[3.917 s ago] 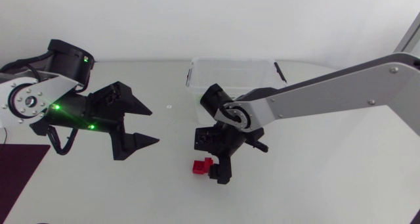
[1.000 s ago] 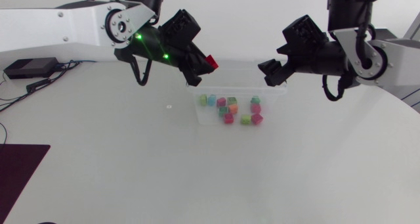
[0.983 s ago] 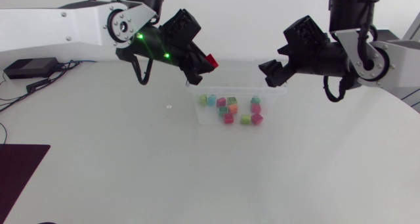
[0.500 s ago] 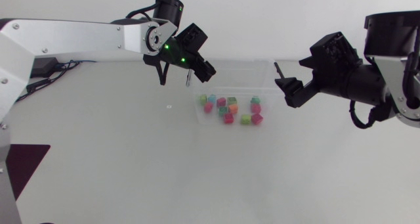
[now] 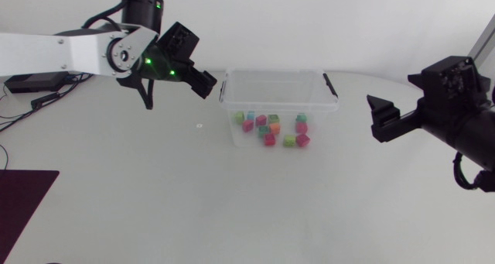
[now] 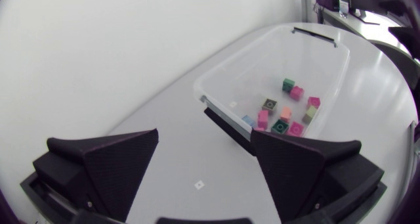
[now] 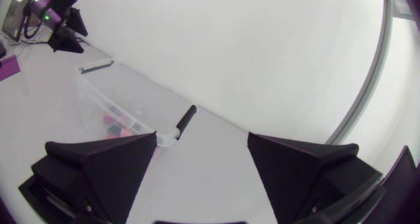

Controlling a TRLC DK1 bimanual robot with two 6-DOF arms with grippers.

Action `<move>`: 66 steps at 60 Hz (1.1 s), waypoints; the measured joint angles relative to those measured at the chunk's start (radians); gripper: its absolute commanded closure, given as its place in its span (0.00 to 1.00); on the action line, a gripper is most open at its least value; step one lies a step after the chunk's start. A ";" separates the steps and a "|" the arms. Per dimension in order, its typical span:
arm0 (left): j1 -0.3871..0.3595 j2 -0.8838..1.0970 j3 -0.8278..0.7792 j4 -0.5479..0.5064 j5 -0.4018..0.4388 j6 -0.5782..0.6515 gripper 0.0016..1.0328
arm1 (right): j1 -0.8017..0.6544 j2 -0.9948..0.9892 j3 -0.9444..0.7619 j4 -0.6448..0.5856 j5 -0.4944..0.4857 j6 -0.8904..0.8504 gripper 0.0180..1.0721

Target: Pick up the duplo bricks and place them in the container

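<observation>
container (image 5: 279, 107) lying long-ways, pointing straight out from left end effector (image 6: 205, 150) | duplo bricks (image 5: 271, 129) inside | left fingers wide apart, right end effector (image 7: 202, 150) same

The worktop (image 5: 232, 210) is plain white and matte, and its far edge curves round at 1 o'clock in the head view. A bare white wall (image 5: 309, 24) stands behind it. A grey upright strip (image 5: 486, 33) rises at 2 o'clock. Near the middle of the worktop is a tiny pale mark (image 5: 199, 126). At 9 o'clock lie a flat black box (image 5: 31, 81) and thin cables (image 5: 42, 101). A dark maroon patch (image 5: 23, 194) fills 8 o'clock. The light is soft and even, and the shadows are faint.
</observation>
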 measured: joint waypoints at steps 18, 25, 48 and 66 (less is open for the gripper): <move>0.014 -0.291 -0.290 0.084 -0.109 -0.013 0.05 | -0.090 -0.249 -0.148 -0.042 0.019 0.003 0.05; 0.031 -0.396 -0.379 0.090 -0.110 -0.020 0.05 | -0.122 -0.397 -0.195 -0.091 0.019 0.003 0.05; 0.074 -0.780 -0.650 0.107 -0.153 -0.084 0.05 | -0.146 -0.780 -0.268 -0.345 0.019 0.019 0.05; 0.087 -1.093 -0.826 0.113 -0.158 -0.102 0.05 | -0.180 -0.823 -0.314 -0.375 0.019 0.019 0.05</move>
